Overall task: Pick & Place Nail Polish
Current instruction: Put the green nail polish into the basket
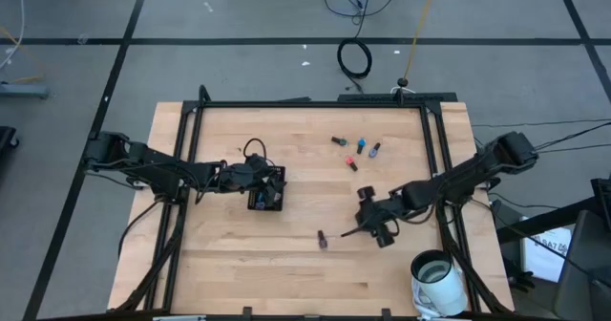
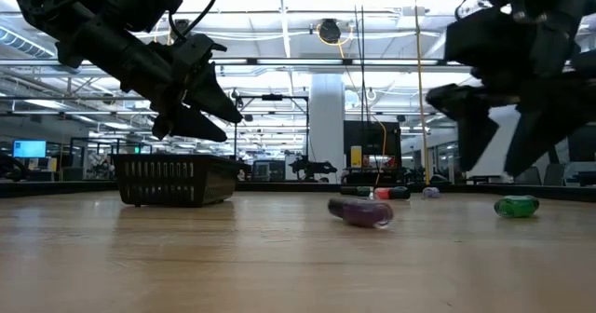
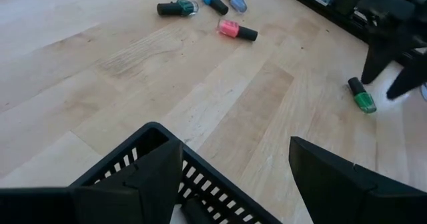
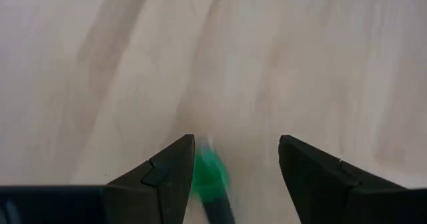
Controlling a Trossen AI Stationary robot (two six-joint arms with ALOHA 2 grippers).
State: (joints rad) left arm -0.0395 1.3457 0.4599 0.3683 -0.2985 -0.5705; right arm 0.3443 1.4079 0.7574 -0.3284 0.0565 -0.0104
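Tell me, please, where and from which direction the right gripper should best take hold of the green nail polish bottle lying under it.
The green bottle lies on its side on the table, between the open fingers of the right gripper. Probably best to grip across the rounded green body rather than the narrow dark cap, coming straight down from above with the fingers either side of its long axis.

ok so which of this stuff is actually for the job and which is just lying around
Job: green bottle between the open jaws of the right gripper; purple bottle; four clustered bottles; black tray under the left gripper.
Lying about: white cup; floor cables.
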